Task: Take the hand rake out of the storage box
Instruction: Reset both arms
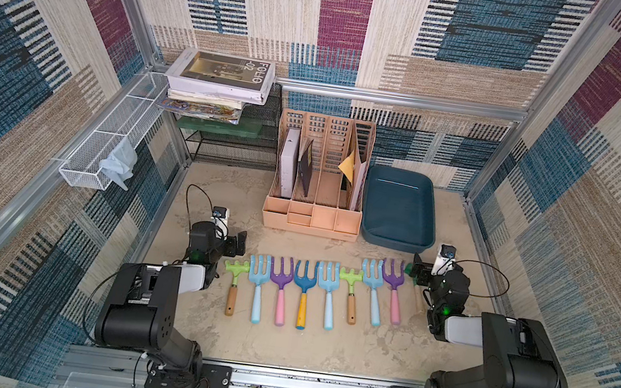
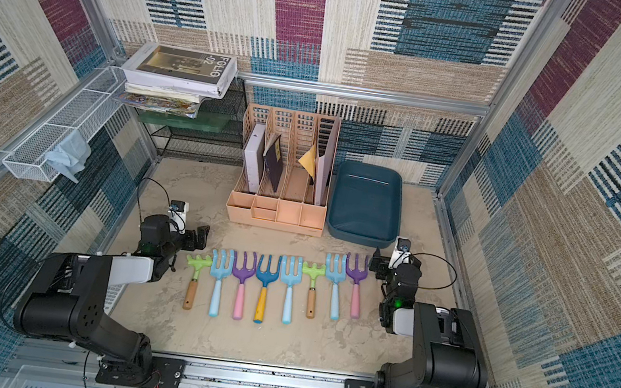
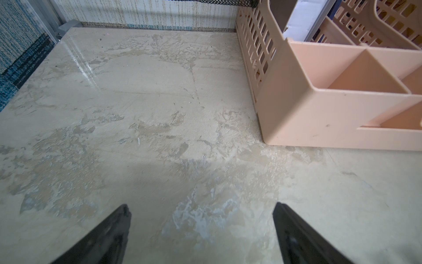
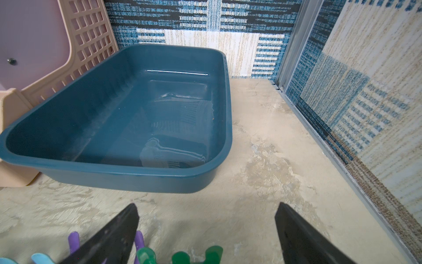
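Note:
The dark teal storage box (image 1: 395, 242) (image 2: 360, 237) stands at the back right of the table, and in the right wrist view the box (image 4: 114, 170) holds nothing. Several hand rakes lie in a row in front of it, from a light green one (image 1: 237, 269) to a purple one (image 1: 393, 276). A dark green rake (image 4: 180, 257) lies under my right gripper (image 1: 416, 267) (image 4: 206, 205), which is open with only bare table between its fingers. My left gripper (image 1: 239, 240) (image 3: 202, 205) is open over bare table at the row's left end.
A peach file organizer (image 1: 311, 216) (image 3: 308, 109) stands left of the box, touching or nearly so. Behind it are a black mesh shelf (image 1: 232, 146) and stacked books (image 1: 220, 77). A white wire basket (image 1: 97, 155) hangs on the left wall. The enclosure frame (image 4: 319, 137) runs close on the right.

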Robot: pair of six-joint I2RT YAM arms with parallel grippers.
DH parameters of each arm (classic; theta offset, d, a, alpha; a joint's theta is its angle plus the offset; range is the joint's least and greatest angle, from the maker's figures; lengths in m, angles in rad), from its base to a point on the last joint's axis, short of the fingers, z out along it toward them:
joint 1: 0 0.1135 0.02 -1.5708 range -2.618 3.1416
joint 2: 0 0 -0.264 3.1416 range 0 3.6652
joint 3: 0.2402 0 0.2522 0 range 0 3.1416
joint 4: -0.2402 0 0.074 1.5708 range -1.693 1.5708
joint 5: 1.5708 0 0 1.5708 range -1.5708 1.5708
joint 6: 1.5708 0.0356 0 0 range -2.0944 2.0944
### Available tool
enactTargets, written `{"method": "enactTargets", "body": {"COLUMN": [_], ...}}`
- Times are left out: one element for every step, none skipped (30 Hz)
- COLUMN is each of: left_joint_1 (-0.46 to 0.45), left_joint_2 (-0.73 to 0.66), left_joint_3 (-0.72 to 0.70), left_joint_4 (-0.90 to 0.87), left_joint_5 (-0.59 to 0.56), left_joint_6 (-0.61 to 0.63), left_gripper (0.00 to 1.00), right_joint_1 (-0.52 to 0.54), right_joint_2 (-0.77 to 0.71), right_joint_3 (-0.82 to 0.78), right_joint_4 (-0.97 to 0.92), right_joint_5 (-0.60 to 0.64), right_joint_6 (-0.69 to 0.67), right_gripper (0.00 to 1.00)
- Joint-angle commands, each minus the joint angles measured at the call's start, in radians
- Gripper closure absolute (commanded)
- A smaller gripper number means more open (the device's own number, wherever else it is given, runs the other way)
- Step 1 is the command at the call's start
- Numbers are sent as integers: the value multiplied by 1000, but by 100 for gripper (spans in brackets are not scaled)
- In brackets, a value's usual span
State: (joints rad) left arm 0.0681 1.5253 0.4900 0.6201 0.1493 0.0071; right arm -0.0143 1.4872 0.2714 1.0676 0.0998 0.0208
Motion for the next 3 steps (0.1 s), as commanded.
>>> {"method": "enactTargets", "body": {"left_joint_1": [1,1,1], "left_joint_2": [-2,-3,-4], "left_joint_3": [1,1,2], "left_joint_4": [28,28,29], "left_joint_5": [3,3,3], "left_joint_6": [8,8,8], "left_gripper": [1,1,1], "right_joint_1": [1,2,2], "right_joint_2": [0,-2,-3], "right_joint_3": [2,0,-2], "right_joint_4": [32,34,33], "right_joint_5": [-3,-3,-1], "right_joint_6": [-2,-2,-2], "right_gripper": [5,4,4]}}
